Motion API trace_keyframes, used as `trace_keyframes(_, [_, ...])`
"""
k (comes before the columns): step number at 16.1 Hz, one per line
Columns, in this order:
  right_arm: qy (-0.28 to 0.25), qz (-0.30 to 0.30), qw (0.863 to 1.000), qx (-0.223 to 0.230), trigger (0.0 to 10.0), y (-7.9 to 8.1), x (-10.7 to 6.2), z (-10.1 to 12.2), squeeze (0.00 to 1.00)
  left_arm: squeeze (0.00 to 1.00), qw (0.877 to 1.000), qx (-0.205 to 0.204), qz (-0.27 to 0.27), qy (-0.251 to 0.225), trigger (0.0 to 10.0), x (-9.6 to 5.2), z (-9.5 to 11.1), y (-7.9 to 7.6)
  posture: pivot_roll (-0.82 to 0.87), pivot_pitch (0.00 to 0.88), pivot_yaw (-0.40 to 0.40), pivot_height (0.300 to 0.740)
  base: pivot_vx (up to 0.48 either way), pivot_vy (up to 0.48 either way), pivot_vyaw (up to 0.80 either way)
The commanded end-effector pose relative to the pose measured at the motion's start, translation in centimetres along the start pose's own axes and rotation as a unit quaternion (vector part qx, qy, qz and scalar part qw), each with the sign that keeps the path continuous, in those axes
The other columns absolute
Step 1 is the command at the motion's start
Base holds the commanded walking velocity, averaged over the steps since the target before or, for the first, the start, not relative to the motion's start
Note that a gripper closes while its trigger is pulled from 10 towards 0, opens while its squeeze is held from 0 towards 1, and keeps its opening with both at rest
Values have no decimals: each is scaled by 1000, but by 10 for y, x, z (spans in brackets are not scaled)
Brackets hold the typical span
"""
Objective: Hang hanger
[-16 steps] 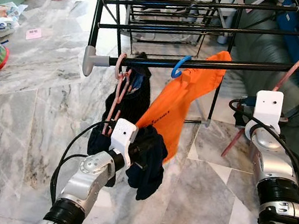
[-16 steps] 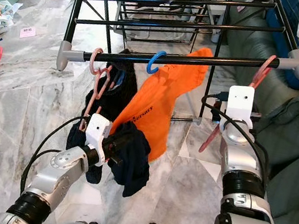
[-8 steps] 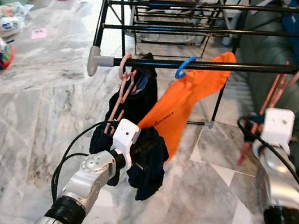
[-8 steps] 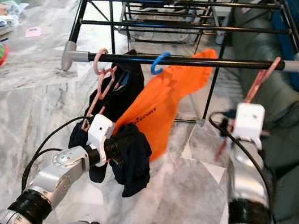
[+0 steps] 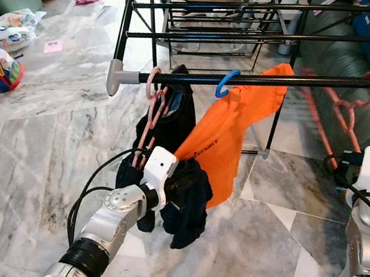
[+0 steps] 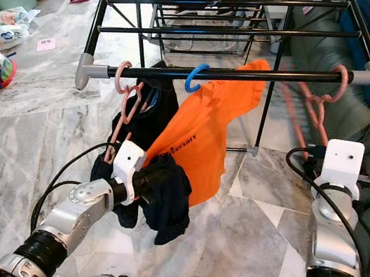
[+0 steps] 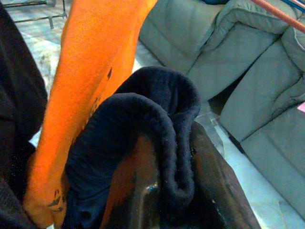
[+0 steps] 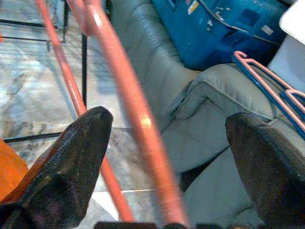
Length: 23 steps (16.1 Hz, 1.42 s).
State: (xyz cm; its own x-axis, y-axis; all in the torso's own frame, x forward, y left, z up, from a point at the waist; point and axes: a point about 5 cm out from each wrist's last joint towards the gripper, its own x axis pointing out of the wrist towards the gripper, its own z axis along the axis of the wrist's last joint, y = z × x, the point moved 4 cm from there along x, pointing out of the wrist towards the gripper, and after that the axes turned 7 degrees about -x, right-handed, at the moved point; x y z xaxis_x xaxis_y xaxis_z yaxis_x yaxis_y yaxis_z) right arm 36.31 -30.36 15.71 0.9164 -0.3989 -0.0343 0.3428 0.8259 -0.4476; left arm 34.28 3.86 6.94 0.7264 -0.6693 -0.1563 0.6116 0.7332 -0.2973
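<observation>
Currently the pink hanger (image 5: 350,109) hung hooked on the rail (image 5: 273,81) near its right end, passing between the spread fingers of the right end effector (image 8: 157,167); the left end effector (image 7: 162,200) gripped a dark garment (image 5: 186,195).

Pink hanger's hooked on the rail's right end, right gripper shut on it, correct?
Not quite: the right gripper is open, its fingers spread either side of the pink hanger, as the right wrist view shows. The hanger is hooked on the rail.
</observation>
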Motion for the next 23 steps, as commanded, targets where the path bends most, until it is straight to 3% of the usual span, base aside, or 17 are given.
trace_keyframes(1, [-12, 14, 1000, 1, 10000, 4, -1, 7, 0, 0, 1000, 3, -1, 8, 10000, -1, -3, 2, -61, 199, 133, 740, 0, 0, 0])
trace_keyframes(4, [-28, 38, 999, -13, 10000, 7, 7, 17, 0, 0, 1000, 3, 5, 10, 10000, -2, -4, 3, -54, 198, 129, 740, 0, 0, 0])
trace_keyframes(6, [-45, 54, 997, -20, 0, 6, 13, 25, 0, 0, 1000, 3, 7, 11, 10000, -2, -5, 4, -48, 197, 125, 740, 0, 0, 0])
trace_keyframes(9, [-43, 73, 996, -31, 0, 2, 21, 28, 0, 0, 1000, 2, 10, 12, 10000, -2, -7, 5, -43, 198, 118, 740, 0, 0, 0])
trace_keyframes(10, [-39, 75, 996, -36, 1529, 1, 22, 26, 0, 0, 1000, 2, 12, 13, 10000, -3, -7, 5, -41, 198, 116, 740, 0, 0, 0])
trace_keyframes(12, [-29, 89, 995, -26, 1647, 1, 24, 22, 0, 0, 1000, 2, 14, 15, 10000, -3, -8, 5, -40, 198, 115, 740, 0, 0, 0])
trace_keyframes(13, [-25, 96, 995, -23, 2275, 2, 26, 19, 0, 0, 1000, 2, 15, 16, 10000, -3, -8, 5, -41, 196, 114, 740, 0, 0, 0])
trace_keyframes(14, [-21, 100, 995, -13, 1882, 3, 27, 18, 0, 0, 1000, 2, 15, 17, 10000, -3, -9, 5, -42, 195, 115, 740, 0, 0, 0])
trace_keyframes(15, [-17, 104, 994, -4, 824, 4, 28, 16, 0, 0, 1000, 4, 15, 19, 10000, -2, -9, 5, -43, 194, 115, 740, 0, 0, 0])
trace_keyframes(17, [-14, 116, 993, 17, 0, 6, 32, 16, 0, 0, 1000, 5, 13, 21, 10000, -2, -10, 5, -43, 191, 117, 740, 0, 0, 0])
trace_keyframes(23, [-20, 126, 992, 14, 0, 6, 38, 24, 0, 0, 1000, 7, 15, 22, 10000, -2, -11, 6, -36, 187, 109, 740, 0, 0, 0])
